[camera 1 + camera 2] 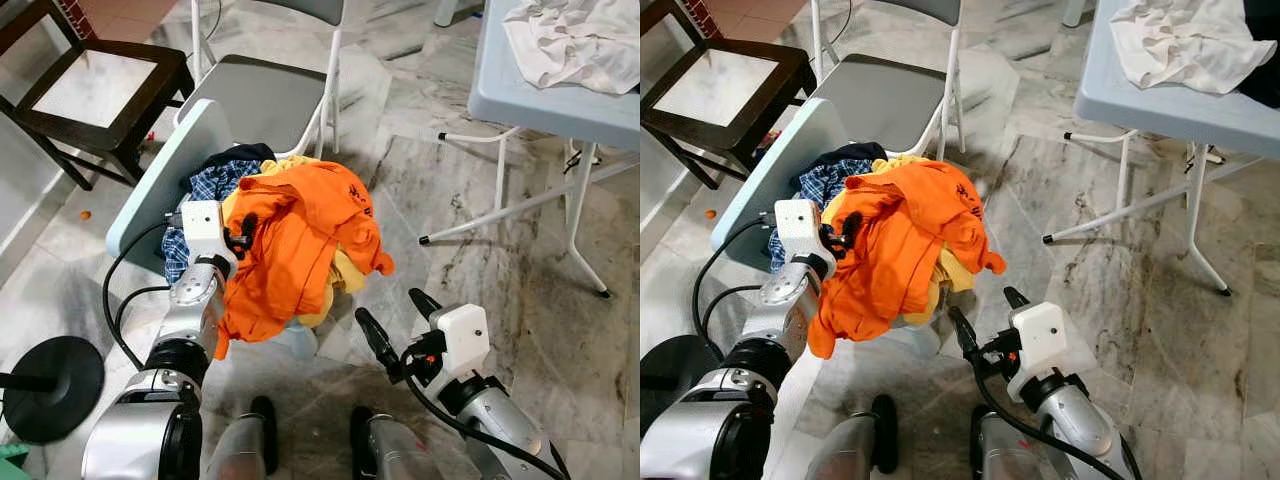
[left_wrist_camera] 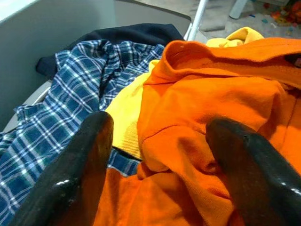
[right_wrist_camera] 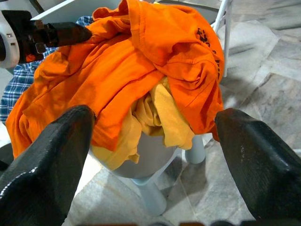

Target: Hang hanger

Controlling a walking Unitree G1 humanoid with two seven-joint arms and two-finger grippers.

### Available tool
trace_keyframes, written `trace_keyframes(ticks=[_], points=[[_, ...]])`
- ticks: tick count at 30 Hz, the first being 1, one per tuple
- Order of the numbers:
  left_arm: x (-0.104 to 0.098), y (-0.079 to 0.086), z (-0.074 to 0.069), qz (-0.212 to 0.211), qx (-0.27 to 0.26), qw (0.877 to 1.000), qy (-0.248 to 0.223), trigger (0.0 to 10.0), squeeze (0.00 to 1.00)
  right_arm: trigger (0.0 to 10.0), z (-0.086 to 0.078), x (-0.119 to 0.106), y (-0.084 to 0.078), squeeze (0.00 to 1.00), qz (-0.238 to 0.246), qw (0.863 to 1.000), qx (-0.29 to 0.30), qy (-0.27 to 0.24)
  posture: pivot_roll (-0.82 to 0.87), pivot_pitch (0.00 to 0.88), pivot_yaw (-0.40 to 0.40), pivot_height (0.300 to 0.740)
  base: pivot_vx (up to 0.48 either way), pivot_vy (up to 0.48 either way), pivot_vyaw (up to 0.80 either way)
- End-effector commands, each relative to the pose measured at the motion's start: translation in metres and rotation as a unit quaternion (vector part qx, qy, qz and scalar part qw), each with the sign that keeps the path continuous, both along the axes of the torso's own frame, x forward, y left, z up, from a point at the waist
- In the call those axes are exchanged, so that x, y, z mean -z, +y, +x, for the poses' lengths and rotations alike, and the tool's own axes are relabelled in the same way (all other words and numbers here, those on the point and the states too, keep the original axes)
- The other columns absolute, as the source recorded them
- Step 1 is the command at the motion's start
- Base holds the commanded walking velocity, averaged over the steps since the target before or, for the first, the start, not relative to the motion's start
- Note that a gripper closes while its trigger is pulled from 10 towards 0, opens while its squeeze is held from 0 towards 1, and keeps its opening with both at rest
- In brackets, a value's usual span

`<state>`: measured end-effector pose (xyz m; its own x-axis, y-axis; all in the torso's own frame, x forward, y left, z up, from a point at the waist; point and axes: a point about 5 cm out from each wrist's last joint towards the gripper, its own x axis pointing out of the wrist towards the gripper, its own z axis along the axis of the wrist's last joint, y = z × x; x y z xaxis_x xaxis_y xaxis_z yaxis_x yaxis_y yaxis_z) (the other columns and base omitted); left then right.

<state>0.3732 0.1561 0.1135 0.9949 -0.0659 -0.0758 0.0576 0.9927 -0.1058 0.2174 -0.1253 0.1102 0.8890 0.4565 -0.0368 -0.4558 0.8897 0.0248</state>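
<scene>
1. A pile of clothes is lying on a light grey plastic chair (image 1: 165,165), and an orange shirt (image 1: 290,240) is lying on top of the pile.
2. Under the orange shirt, a yellow garment (image 3: 157,115) is hanging down at the front edge of the seat, and a blue checked shirt (image 2: 61,94) and a dark garment (image 1: 240,155) are lying behind, against the backrest.
3. The left gripper (image 1: 243,232) is reaching into the pile from the robot's left, and its jaws are standing open, with 1 finger over the checked shirt and the other over the orange shirt.
4. The orange cloth is lying between and just ahead of these jaws; I cannot tell if the fingers are touching it.
5. The right gripper (image 1: 400,325) is hovering over the marble floor (image 1: 470,290), near the front of the chair, and its jaws are wide open and holding nothing.
6. From the right wrist view, the orange shirt and the yellow garment are sitting ahead of the open jaws, apart from them.
7. I cannot make out a hanger among the clothes.
8. A grey folding chair (image 1: 270,95) is standing behind the pile, and a dark wooden chair (image 1: 95,90) is standing to the left.
9. A white cloth (image 1: 575,40) is lying on a light table (image 1: 520,100) at the right.
</scene>
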Motion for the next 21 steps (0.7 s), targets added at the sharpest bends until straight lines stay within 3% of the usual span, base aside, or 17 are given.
trace_keyframes(ticks=[1, 2, 9, 12, 21], points=[[0.006, 0.001, -0.001, 0.010, 0.008, 1.000, 0.018, 9.5, 0.00, 10.0, -0.005, 0.002, 0.002, 0.00, -0.003, 1.000, -0.006, 0.005, -0.16, 0.304, 0.049, 0.740, 0.000, 0.000, 0.00], [0.005, -0.001, 0.000, 0.008, 0.013, 1.000, 0.021, 0.0, 0.00, 10.0, -0.005, 0.002, 0.002, 0.00, -0.002, 1.000, -0.005, 0.005, -0.16, 0.304, 0.049, 0.740, 0.000, 0.000, 0.00], [0.006, -0.011, 0.001, 0.002, 0.036, 0.999, 0.031, 0.0, 0.00, 10.0, -0.005, 0.002, 0.002, 0.00, -0.003, 1.000, 0.000, 0.004, -0.16, 0.307, 0.054, 0.740, 0.000, 0.000, 0.00], [0.016, -0.013, -0.003, 0.003, 0.043, 0.998, 0.052, 0.0, 0.00, 10.0, -0.004, 0.002, 0.002, 0.00, -0.003, 1.000, 0.003, 0.005, -0.16, 0.305, 0.060, 0.740, 0.000, 0.000, 0.00], [0.024, -0.013, -0.007, 0.005, 0.047, 0.996, 0.070, 0.0, 0.00, 10.0, -0.001, 0.002, 0.002, 0.00, -0.006, 1.000, 0.002, 0.003, -0.16, 0.303, 0.060, 0.740, 0.000, 0.000, 0.00]])
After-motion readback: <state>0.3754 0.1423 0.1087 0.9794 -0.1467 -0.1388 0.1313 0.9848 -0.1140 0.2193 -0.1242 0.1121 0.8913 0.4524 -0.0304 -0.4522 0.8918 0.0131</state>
